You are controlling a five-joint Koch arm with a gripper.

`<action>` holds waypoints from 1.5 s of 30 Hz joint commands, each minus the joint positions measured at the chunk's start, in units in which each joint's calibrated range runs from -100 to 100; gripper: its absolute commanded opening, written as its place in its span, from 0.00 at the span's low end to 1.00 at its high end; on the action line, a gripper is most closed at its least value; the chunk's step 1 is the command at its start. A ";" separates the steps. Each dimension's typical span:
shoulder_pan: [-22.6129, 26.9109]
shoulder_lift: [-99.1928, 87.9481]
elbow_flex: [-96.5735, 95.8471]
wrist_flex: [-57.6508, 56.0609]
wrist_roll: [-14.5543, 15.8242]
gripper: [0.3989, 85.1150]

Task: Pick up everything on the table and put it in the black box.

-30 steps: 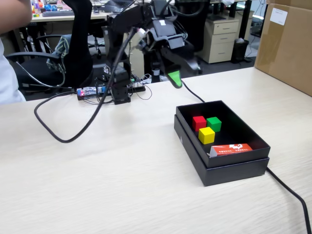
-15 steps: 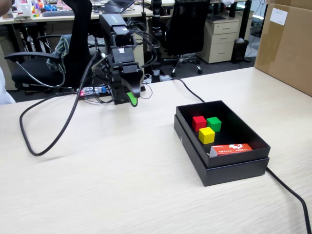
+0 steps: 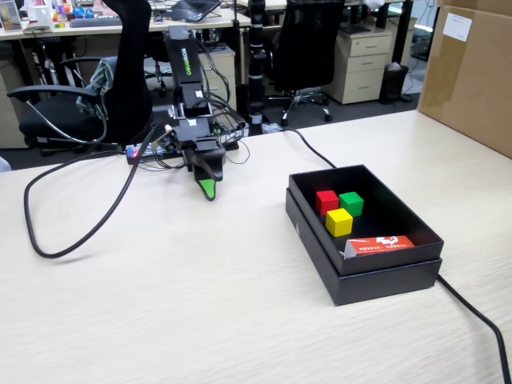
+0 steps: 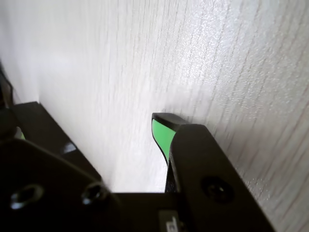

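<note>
Arm: folded down low at the far left of the table [image 3: 160,304], close to its own base; half a second ago the green tip stood a little higher, and a second ago the whole arm reached out right, above the far edge of the black box [image 3: 364,272].
Gripper [image 3: 207,190]: tip now points down and sits at or just above the desktop, well apart from the box.
Grip state: cannot tell. The fixed view shows one green-padded jaw only; the wrist view [image 4: 161,133] shows that pad and a black block at lower left with bright table between them, but the second tip is not clear. Nothing is seen held.
Yellow cube [image 3: 338,222]: inside the black box, on its floor, nearer the camera than the other two cubes and touching or just beside them; it lies as it did a second ago.
Red cube [image 3: 326,201]: in the box, far left of the group.
Green cube [image 3: 351,203]: in the box, just right of the red one.
Orange-red carton [image 3: 378,245]: lying flat along the near wall of the box.
Desktop: no loose cube in sight; only cables and the arm's base.
Meaning: I judge the drop done and the arm gone home to rest. With all visible pieces in the box, the task looks finished.
</note>
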 commanded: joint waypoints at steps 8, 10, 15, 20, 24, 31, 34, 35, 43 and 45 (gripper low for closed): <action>0.59 -1.04 -6.59 5.24 -0.68 0.59; 0.68 -0.69 -6.59 3.51 -0.68 0.59; 0.49 -0.23 -6.50 2.30 -0.68 0.59; 0.49 -0.23 -6.50 2.30 -0.68 0.59; 0.49 -0.23 -6.50 2.30 -0.68 0.59; 0.49 -0.23 -6.50 2.30 -0.68 0.59; 0.49 -0.23 -6.50 2.30 -0.68 0.59; 0.49 -0.23 -6.50 2.30 -0.68 0.59; 0.49 -0.23 -6.50 2.30 -0.68 0.59; 0.49 -0.23 -6.50 2.30 -0.68 0.59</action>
